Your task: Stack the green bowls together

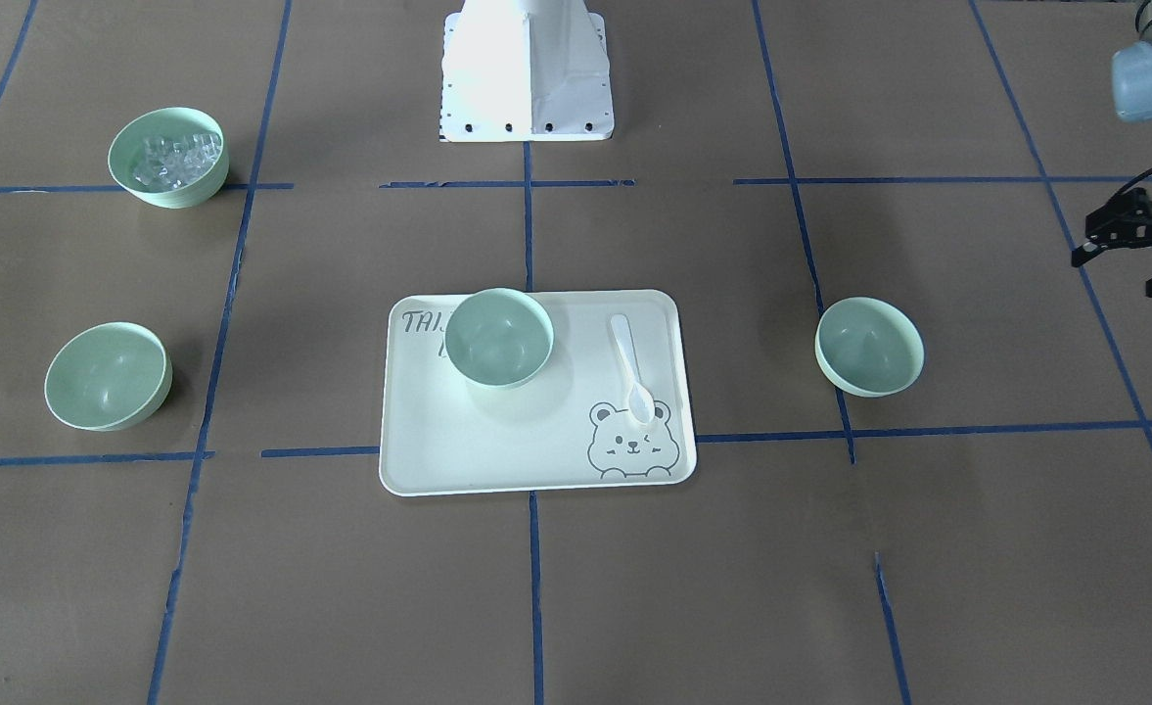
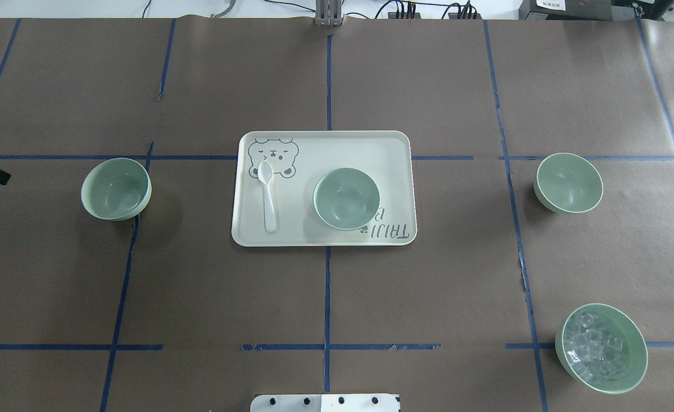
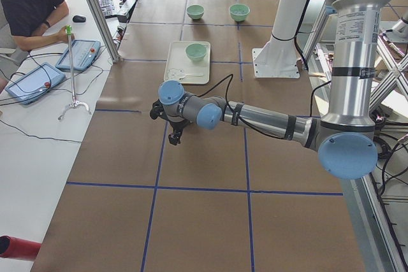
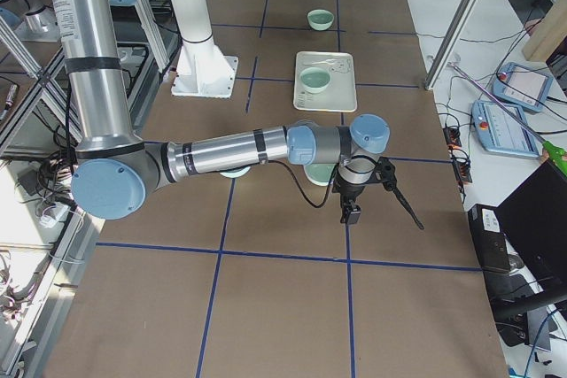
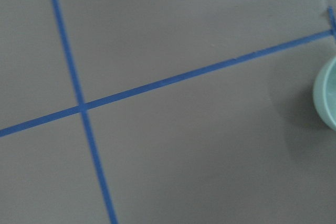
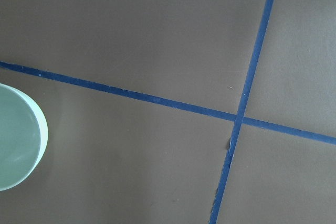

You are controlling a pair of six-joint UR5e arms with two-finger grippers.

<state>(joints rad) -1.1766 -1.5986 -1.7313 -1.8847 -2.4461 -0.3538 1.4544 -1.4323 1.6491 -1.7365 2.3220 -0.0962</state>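
Three plain green bowls stand apart. One is on the table's left, but on the right in the front view. One stands on the bear-printed tray. One is on the right, but on the left in the front view. My left gripper hovers beyond the left bowl near the table's end, its fingers apart and empty. Its wrist view catches that bowl's rim. My right gripper hangs near the right bowl, whose rim shows in its wrist view. Its fingers are open and empty.
A like green bowl with clear cubes stands near the robot's right front. A white spoon lies on the tray beside the bear print. The robot's white base stands at the table's near edge. An operator sits at the side.
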